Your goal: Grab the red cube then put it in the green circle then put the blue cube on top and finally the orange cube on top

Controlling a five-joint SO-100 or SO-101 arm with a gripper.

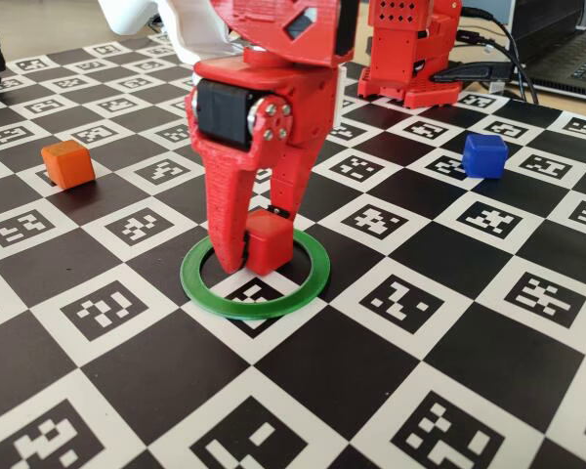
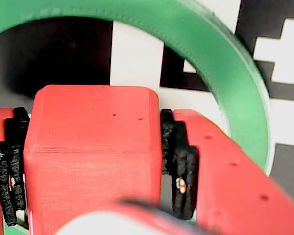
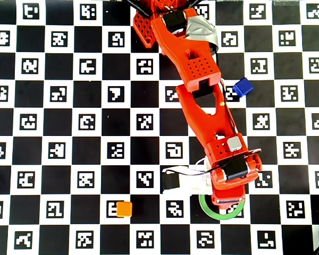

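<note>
My red gripper (image 1: 246,256) points straight down and is shut on the red cube (image 1: 270,241), holding it inside the green circle (image 1: 273,308), at or just above the board. In the wrist view the red cube (image 2: 90,147) fills the space between the black pads (image 2: 179,156) of the gripper (image 2: 90,120), with the green circle (image 2: 235,93) curving behind it. The blue cube (image 1: 484,155) lies at the right, far from the gripper. The orange cube (image 1: 68,163) lies at the left. In the overhead view the gripper (image 3: 226,204) hides the red cube; the green circle (image 3: 206,210), blue cube (image 3: 243,86) and orange cube (image 3: 124,209) show.
The board (image 1: 391,391) is a black-and-white checker of printed markers. The arm's red base (image 1: 410,59) stands at the back. A laptop (image 1: 566,49) and cables lie at the back right, off the board.
</note>
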